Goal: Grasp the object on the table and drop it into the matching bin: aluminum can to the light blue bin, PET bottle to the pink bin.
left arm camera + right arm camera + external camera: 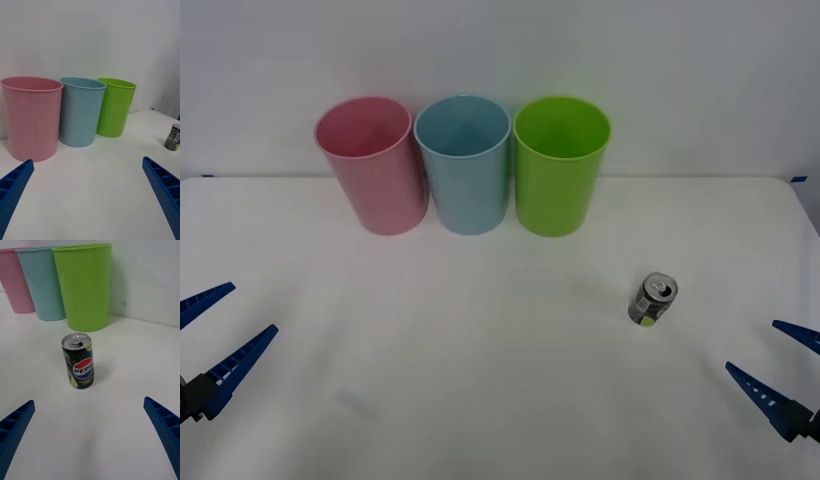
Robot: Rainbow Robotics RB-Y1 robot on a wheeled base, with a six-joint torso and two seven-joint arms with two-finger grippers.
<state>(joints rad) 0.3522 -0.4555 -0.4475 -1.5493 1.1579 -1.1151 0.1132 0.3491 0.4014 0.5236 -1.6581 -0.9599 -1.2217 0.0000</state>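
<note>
The can stands upright on the table, before the green bin and nearest the right gripper; both grippers are held open, the left idle; the can could be toppled by an off-centre approach.

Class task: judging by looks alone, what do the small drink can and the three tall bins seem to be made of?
The small dark drink can: likely aluminium, with a shiny silver pull-tab top and printed sides.
The pink bin, light blue bin and lime green bin: probably plastic, with smooth, evenly coloured walls and a faint sheen.
</note>
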